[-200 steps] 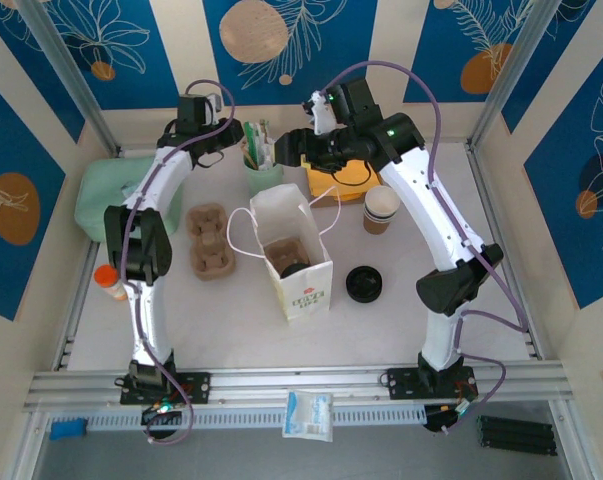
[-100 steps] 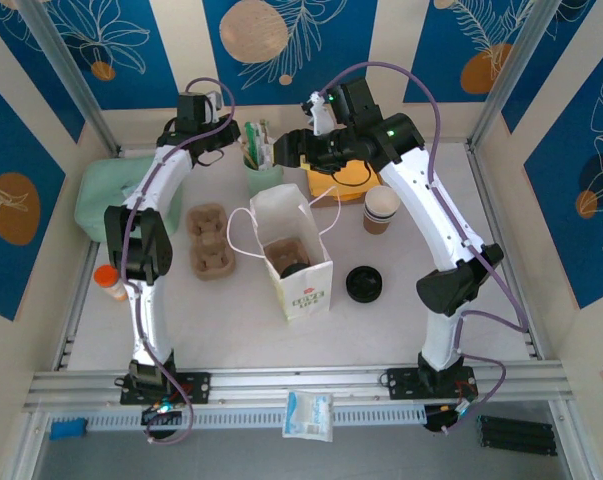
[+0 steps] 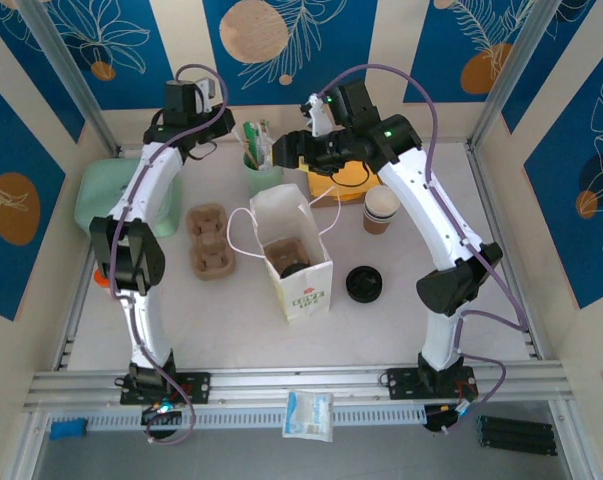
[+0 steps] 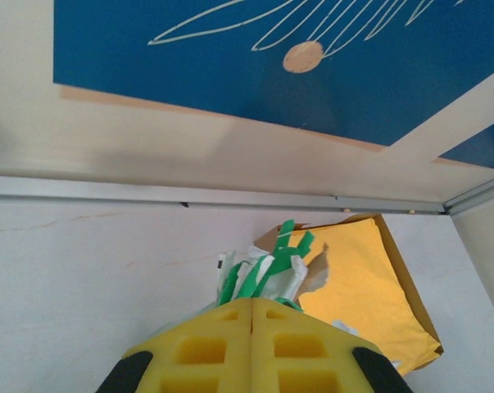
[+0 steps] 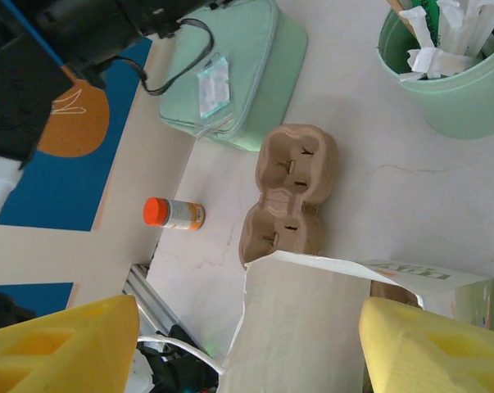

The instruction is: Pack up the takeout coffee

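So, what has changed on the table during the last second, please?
The left claw closed and rose a little near the green cup; it most likely holds something thin. The right claw stayed open and in place. The bag, coffee cups, lid and carrier did not move.

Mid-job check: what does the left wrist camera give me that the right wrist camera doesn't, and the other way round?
Left wrist, not right wrist: the left gripper, its yellow fingers shut together, and a yellow padded envelope beyond it. Right wrist, not left wrist: the right gripper open above the white paper bag, the pulp cup carrier, an orange-capped bottle and a mint-green lidded container. Both: the green-and-white packets and the white table.
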Robot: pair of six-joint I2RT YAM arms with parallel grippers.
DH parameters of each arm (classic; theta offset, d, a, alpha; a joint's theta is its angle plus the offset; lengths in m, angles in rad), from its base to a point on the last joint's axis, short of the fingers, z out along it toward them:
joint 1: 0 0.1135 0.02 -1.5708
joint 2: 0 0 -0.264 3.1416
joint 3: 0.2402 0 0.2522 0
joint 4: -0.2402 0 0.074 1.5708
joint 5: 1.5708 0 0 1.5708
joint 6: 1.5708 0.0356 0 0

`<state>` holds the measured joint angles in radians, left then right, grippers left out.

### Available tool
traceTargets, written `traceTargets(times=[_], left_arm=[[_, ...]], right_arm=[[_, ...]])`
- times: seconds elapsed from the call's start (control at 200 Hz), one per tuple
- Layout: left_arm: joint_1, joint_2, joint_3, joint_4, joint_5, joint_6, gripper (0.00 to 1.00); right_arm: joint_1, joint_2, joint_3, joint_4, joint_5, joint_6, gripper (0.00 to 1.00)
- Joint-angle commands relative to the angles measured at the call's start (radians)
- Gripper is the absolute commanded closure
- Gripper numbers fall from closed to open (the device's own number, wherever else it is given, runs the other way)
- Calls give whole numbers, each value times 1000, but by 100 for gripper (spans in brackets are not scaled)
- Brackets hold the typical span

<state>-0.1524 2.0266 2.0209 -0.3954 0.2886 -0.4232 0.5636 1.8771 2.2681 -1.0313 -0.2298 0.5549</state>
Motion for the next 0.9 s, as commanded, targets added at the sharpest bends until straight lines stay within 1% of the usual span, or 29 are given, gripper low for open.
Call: traceTargets(times=[0.0, 0.53, 0.67, 0.895], left_arm=[[10, -60, 38, -57, 13, 39, 100], [10, -232, 41, -153, 4, 83, 100], [10, -304, 30, -167, -18, 98, 100], [11, -429, 32, -184, -18, 100, 100]], right_arm=[[2, -29, -13, 17, -28, 13, 29], [9, -37, -52, 43, -43, 37, 29], [12, -54, -72, 54, -43, 47, 29], [18, -96, -101, 65, -32, 56, 29]])
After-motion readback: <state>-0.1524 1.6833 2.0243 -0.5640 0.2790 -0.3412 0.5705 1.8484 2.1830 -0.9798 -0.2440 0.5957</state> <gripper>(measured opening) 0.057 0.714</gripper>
